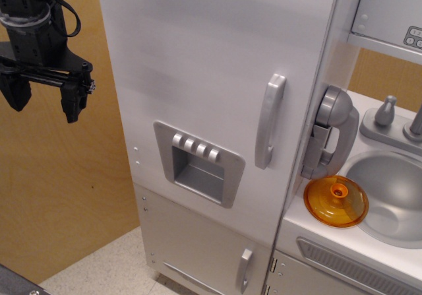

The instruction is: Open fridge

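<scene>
Currently the gripper (45,101) is seen with fingers spread, empty, at ten o'clock from the fridge (217,110), whose door is shut.

Colour: my gripper (45,100) is matt black all over, against the tan wood panel behind me.
Fingers: two of mine, thick and blocky, each narrowing to a blunt tip; the right one (74,100) shows a flat side face.
Crossbar: a black horizontal body joins my fingers, with thin rails or rods along it.
Screws: small pale screw heads dot the right end of my crossbar, too small to count.
Wrist: my wrist (30,21) is a stack of dark housings with a lighter grey band around it.
Cable: a black cable (71,18) loops out from my wrist's right side.
</scene>
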Controlling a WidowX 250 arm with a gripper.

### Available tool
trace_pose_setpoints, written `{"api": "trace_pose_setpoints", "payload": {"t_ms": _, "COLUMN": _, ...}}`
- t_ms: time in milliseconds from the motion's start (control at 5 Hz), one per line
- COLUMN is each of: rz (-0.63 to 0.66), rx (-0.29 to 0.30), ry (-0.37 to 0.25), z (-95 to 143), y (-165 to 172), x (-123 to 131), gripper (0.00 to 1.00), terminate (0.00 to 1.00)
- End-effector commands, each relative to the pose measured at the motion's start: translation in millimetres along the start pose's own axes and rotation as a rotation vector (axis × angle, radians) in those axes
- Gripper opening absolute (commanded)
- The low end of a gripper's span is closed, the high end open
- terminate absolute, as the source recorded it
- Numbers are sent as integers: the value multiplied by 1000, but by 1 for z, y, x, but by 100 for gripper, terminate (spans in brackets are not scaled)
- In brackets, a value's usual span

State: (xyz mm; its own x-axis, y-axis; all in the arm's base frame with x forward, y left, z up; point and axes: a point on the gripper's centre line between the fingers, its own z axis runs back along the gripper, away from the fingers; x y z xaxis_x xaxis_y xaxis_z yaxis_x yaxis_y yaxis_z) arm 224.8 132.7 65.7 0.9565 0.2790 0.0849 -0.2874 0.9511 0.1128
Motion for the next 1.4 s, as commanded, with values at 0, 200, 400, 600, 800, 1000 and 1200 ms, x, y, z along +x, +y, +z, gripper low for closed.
{"api": "trace_pose_setpoints", "payload": {"t_ms": 0, "rz": 0, "rx": 0, "ry": 0, "z": 0, "y": 0, "x": 0, "gripper": 100, "terminate": 0}}
{"api": "trace_pose_setpoints", "payload": {"t_ms": 200, "rz": -89, "rx": -73, "ry": 5, "z": 12, "y": -28, "x": 6, "gripper": 100, "terminate": 0}}
{"api": "trace_pose_setpoints", "payload": {"t_ms": 400, "rz": -166, "rx": -100, "ry": -6, "z": 21, "y": -59, "x": 6, "gripper": 100, "terminate": 0}}
{"api": "trace_pose_setpoints", "payload": {"t_ms": 600, "rz": -246, "rx": -195, "ry": -21, "z": 36, "y": -107, "x": 1, "gripper": 100, "terminate": 0}}
{"api": "trace_pose_setpoints", "payload": {"t_ms": 800, "rz": -299, "rx": -213, "ry": -140, "z": 56, "y": -143, "x": -7, "gripper": 100, "terminate": 0}}
{"api": "trace_pose_setpoints", "payload": {"t_ms": 1000, "rz": -285, "rx": -225, "ry": -159, "z": 65, "y": -167, "x": -7, "gripper": 100, "terminate": 0}}
{"api": "trace_pose_setpoints", "payload": {"t_ms": 1200, "rz": -245, "rx": -211, "ry": -216, "z": 66, "y": -183, "x": 5, "gripper": 100, "terminate": 0}}
